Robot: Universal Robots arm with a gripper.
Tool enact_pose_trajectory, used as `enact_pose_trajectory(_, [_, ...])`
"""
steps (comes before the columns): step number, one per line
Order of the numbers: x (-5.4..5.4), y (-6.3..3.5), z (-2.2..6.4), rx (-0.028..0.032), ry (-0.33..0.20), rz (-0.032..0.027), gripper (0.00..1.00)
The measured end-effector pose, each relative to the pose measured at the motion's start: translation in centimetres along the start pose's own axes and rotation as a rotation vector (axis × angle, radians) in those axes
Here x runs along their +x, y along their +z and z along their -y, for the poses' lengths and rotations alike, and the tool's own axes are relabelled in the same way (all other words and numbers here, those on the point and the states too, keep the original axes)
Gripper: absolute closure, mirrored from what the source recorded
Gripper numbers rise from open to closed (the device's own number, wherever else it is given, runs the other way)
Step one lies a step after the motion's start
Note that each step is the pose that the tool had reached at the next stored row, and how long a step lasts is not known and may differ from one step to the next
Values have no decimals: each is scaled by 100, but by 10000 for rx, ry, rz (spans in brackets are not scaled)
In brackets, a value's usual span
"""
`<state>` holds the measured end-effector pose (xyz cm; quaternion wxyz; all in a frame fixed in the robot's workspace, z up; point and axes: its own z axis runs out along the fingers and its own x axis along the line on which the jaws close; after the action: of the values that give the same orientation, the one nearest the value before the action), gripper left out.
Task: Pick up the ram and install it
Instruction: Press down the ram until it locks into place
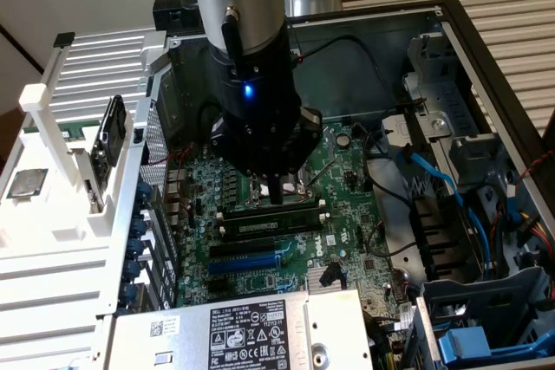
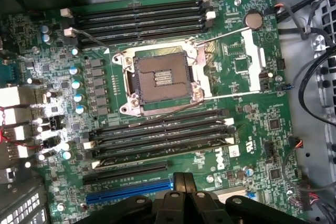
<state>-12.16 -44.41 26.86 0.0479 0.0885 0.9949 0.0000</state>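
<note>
One arm reaches down into an open computer case, its gripper pinched fully shut with nothing between the fingers. In the exterior view the fingertips stand upright over the bank of black memory slots on the green motherboard. The ram, a long dark stick, lies along the slot of this bank nearest the fingertips, directly beneath them; whether the tips touch it cannot be told. The wrist view shows the closed gripper near a blue expansion slot, with the open processor socket between two banks of four memory slots. On the exterior view's left, outside the case, a white rack carries a square silver processor chip. A grey labelled box sits at the near edge of the case.
</note>
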Motion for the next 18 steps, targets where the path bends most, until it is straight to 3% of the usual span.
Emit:
enact_pose_trajectory(10, [-261,26,-51,-1,0,0,89])
enact_pose_trajectory(18, [-268,27,-85,-1,0,0,89])
